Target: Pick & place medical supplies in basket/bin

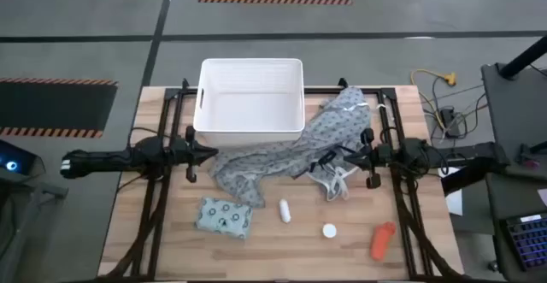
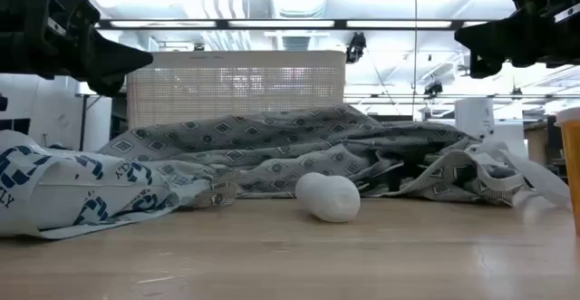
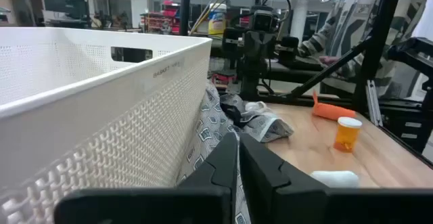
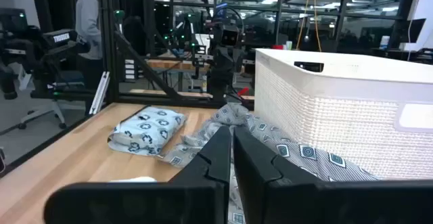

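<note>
Nearest the overhead camera, along the desk's front edge, four supplies are laid out untouched: a pale green dotted packet [image 1: 224, 217], a white short cylinder [image 1: 285, 211], a white-capped amber pill bottle and an orange bottle [image 1: 382, 240]. No item has yet been lifted, so the step in hand is judged to be a first pick. It would be done well by spreading one pincer first, lowering it squarely over a single item kept clear of the gown's loose ties, and closing only once both fingers straddle it. Further back, a grey patterned gown [image 1: 295, 150] is draped across the desk's middle, touching the bin. Both arms are held level and stretched inward above it: the left pincer [image 1: 212, 153] is seen pressed together beside the bin's front left corner, and the right pincer [image 1: 321, 157] is likewise pressed together over the gown. Farthest back, the white bin [image 1: 208, 120] is seen standing with nothing showing inside
</note>
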